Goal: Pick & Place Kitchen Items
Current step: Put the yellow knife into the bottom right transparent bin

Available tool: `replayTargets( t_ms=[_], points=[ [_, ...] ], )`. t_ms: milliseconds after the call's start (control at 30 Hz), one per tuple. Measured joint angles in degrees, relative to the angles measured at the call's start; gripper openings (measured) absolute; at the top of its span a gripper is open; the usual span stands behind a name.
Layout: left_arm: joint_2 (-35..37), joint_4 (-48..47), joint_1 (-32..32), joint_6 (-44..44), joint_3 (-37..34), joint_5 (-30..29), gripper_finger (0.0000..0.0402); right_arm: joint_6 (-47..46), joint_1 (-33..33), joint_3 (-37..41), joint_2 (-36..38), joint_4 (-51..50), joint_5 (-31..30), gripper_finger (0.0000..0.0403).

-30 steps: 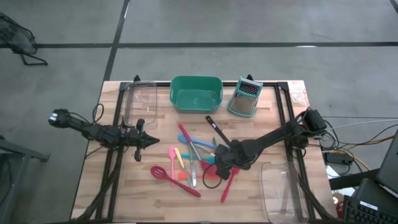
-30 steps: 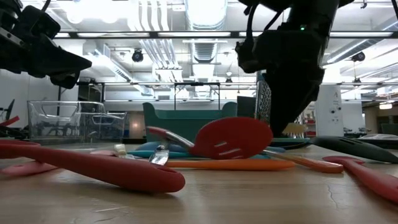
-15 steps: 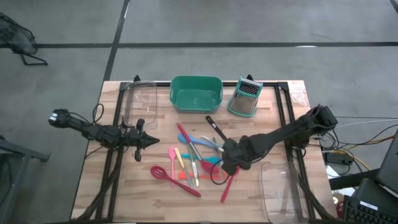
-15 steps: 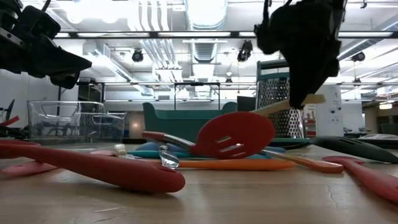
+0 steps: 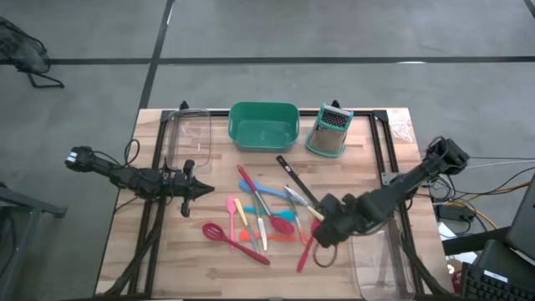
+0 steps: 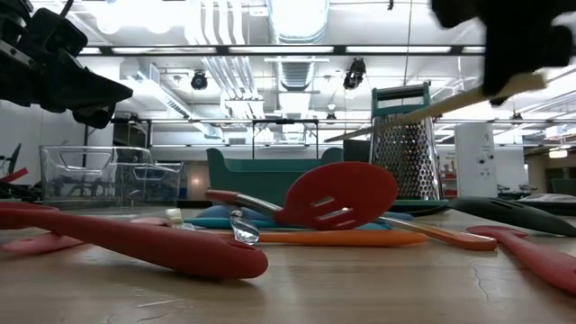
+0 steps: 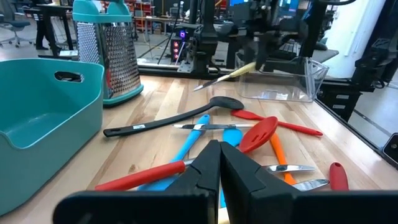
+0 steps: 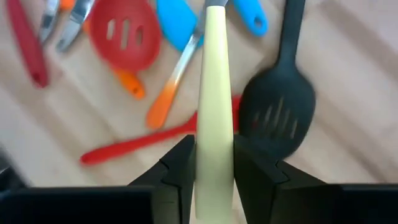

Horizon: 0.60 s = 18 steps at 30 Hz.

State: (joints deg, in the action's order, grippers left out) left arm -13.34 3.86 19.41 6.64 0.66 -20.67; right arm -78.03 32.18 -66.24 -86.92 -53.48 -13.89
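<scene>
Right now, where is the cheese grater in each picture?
High view: box grater near the top, right of the teal tub.
Low view: box grater upright, right of centre.
Left wrist view: box grater beyond the tub.
Right wrist view: not in it.
Landmark: the teal tub beside it.

teal tub (image 5: pixel 264 125) beside steel grater (image 5: pixel 328 131); 2 clear bins (image 5: pixel 188 135).

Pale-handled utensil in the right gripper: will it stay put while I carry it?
Probably stiff: the pale-handled utensil runs straight out from the right gripper without sagging. It may pivot, since it is gripped near one end with most of its length sticking out. The smooth-looking handle could also slip between the narrow fingers.
</scene>
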Motion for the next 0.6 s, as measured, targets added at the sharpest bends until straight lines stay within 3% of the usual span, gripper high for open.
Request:
replayTargets(
  t_ms=[600],
  points=[
    [0.0, 0.0, 0.0, 0.0, 0.0, 0.0, 0.0012, -25.0, 27.1, 0.0, 4.3, -3.0, -7.1, 0.0085]
  ],
)
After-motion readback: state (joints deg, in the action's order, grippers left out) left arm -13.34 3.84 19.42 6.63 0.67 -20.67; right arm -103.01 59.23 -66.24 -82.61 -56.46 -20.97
